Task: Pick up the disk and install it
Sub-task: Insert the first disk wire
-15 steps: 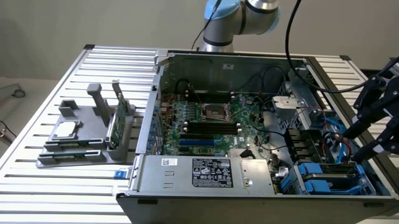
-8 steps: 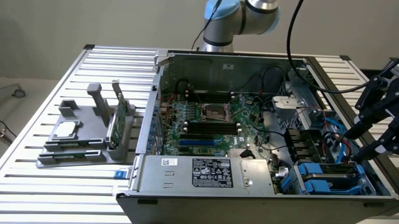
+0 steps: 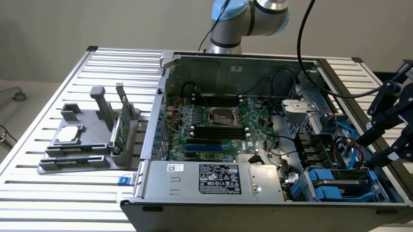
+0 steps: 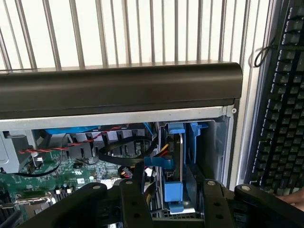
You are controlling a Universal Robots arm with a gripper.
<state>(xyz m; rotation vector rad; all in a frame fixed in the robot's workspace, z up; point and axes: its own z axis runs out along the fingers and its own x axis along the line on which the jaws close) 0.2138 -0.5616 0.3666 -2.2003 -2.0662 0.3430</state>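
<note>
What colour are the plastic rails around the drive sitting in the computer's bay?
Blue. The rails framing the disk show best in the wrist view.

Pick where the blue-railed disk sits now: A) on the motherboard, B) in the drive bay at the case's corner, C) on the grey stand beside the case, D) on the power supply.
B: the disk stands on edge inside the open computer case, in its corner bay, with the open gripper just above.

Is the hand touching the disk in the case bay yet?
Cannot tell. In the exterior view the hand hangs above the disk at the case's corner, with no contact or gap plainly visible.
</note>
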